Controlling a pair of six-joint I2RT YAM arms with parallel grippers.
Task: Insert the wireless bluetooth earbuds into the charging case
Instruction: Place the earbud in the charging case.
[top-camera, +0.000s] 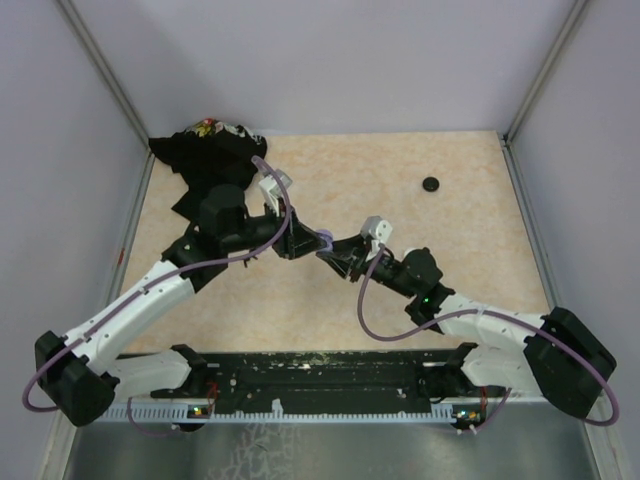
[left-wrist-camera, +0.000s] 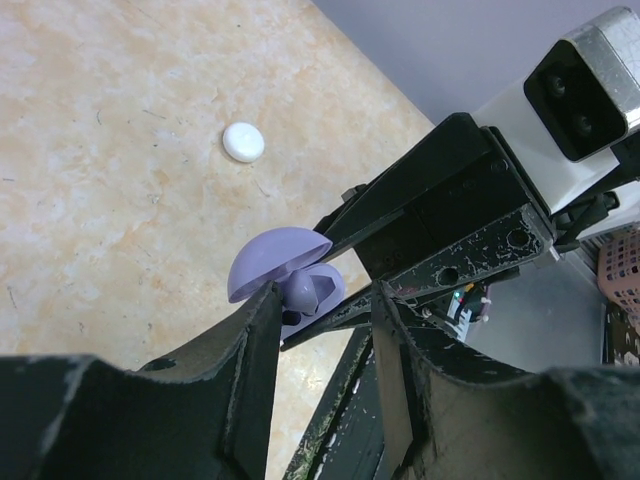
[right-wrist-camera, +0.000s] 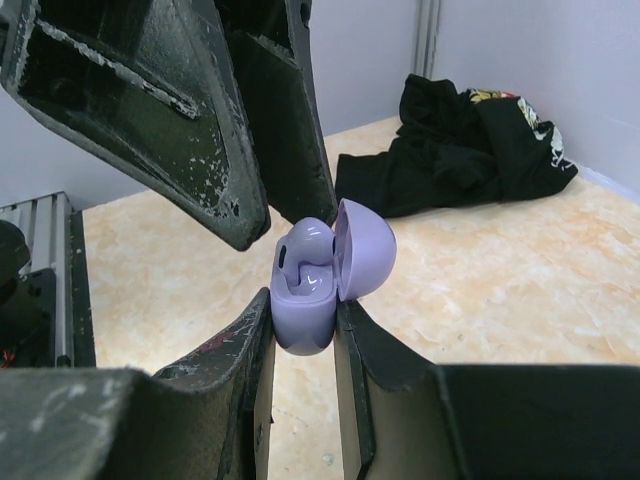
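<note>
My right gripper (right-wrist-camera: 303, 322) is shut on a lavender charging case (right-wrist-camera: 305, 310) and holds it above the table with its lid (right-wrist-camera: 365, 245) open. A lavender earbud (right-wrist-camera: 303, 252) sits in the case. My left gripper (left-wrist-camera: 325, 300) is open, and its fingers (right-wrist-camera: 200, 130) hang just above and beside the case. In the left wrist view the case (left-wrist-camera: 280, 262) with the earbud (left-wrist-camera: 303, 290) lies right at my left fingertip. In the top view both grippers meet mid-table, left (top-camera: 305, 238) and right (top-camera: 340, 256), with the case (top-camera: 324, 238) between them.
A small white disc (left-wrist-camera: 243, 141) lies on the beige table (left-wrist-camera: 120, 200). A black disc (top-camera: 431, 184) lies at the far right. A black cloth (top-camera: 215, 150) is bunched in the far left corner. Grey walls enclose the table.
</note>
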